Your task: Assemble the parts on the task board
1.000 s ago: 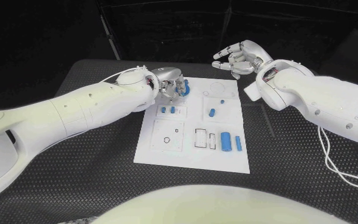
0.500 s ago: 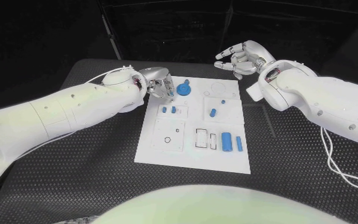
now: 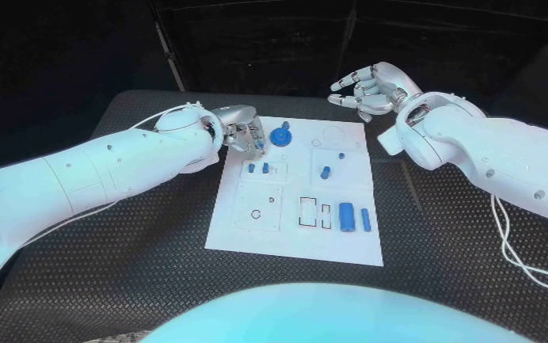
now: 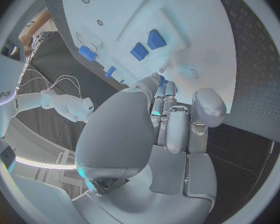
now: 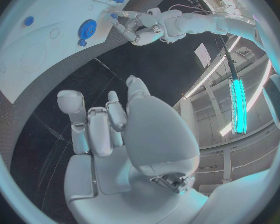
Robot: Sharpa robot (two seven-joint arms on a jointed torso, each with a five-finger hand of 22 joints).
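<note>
The white task board [image 3: 299, 232] sits mid-table with a blue gear [image 3: 283, 136] near its far edge, two short blue pegs [image 3: 258, 168] just below it, and two longer blue cylinders [image 3: 354, 216] lying lengthwise toward the near right corner. The left hand [image 3: 242, 133] hovers at the board's far-left edge just beside the gear, fingers curled down and holding a small blue part at their tips. The right hand [image 3: 367, 89] hangs beyond the far-right corner, well clear of the parts, fingers spread and empty.

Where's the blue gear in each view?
Head view: blue gear at the board's far end, just beside the left hand.
Left wrist view: can't pick it out; the hand's own fingers cover that area.
Right wrist view: gear on the white board.
Shared landmark: the white board.
</note>
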